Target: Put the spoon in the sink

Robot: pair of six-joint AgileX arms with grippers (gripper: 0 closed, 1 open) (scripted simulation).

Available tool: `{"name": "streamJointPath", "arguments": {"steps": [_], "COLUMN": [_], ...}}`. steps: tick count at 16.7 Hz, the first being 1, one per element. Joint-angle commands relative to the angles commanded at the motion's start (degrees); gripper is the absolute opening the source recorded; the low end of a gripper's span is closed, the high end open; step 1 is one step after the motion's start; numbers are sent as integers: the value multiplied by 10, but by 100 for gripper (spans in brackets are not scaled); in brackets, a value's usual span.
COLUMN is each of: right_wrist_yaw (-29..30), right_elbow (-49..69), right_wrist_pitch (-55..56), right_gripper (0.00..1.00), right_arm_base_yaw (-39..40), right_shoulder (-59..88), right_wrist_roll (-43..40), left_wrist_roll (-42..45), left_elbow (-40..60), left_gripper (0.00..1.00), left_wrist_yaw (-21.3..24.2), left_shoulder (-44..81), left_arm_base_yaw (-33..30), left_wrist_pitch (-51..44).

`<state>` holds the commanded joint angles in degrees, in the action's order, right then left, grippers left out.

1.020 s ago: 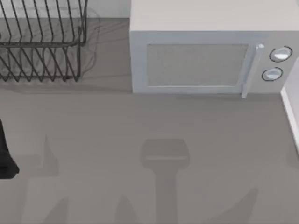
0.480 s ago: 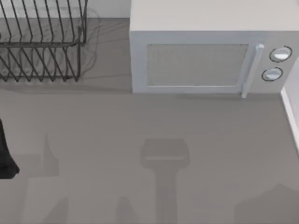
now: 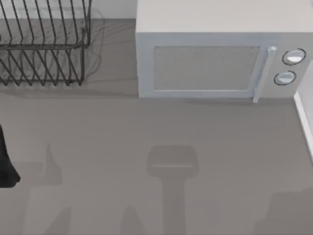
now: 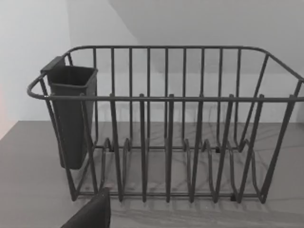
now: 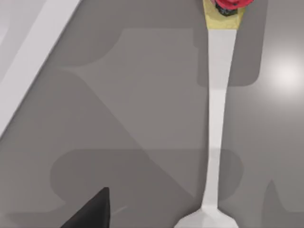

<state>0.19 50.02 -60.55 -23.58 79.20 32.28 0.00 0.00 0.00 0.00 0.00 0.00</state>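
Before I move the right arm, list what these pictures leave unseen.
- Spoon: right wrist view, bowl cut off by the frame edge, far end under a yellow and red thing.
- Left arm: top view, cut off at the left edge.
- Dish rack: top view, cut off at the left edge.

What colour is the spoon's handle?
Pale grey-white; the spoon shows best in the right wrist view, lying on the grey counter.

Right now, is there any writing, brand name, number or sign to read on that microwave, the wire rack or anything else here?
None: no readable text stands anywhere.
Microwave: blank door, and two round knobs without visible marks.
Dish rack and its dark cup: no label.
Spoon: plain handle; the red and yellow thing at its far end carries no legible writing.
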Motion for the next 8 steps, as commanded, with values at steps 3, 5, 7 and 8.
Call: {"name": "streamJointPath", "arguments": {"steps": [3,5,7,8], "right_wrist_yaw": [0,0,0,0], "right_elbow": [-3,-16,-40,-55], "right_wrist_pitch": [3,24,69,100], "right_gripper": [100,100,100,100], "right_arm_base_yaw": [2,2,1,1], "right_shoulder": [-1,9,30,45], "right_wrist_roll": [0,1,1,2], "left_wrist_roll": [0,0,0,0], "left_elbow": [0,0,0,0], "left_gripper": [100,100,100,100], "left_wrist_yaw": [0,0,0,0], "left_shoulder": [0,0,0,0], "left_arm_base_yaw": [0,0,0,0], "left_wrist_pitch": [0,0,0,0]}}
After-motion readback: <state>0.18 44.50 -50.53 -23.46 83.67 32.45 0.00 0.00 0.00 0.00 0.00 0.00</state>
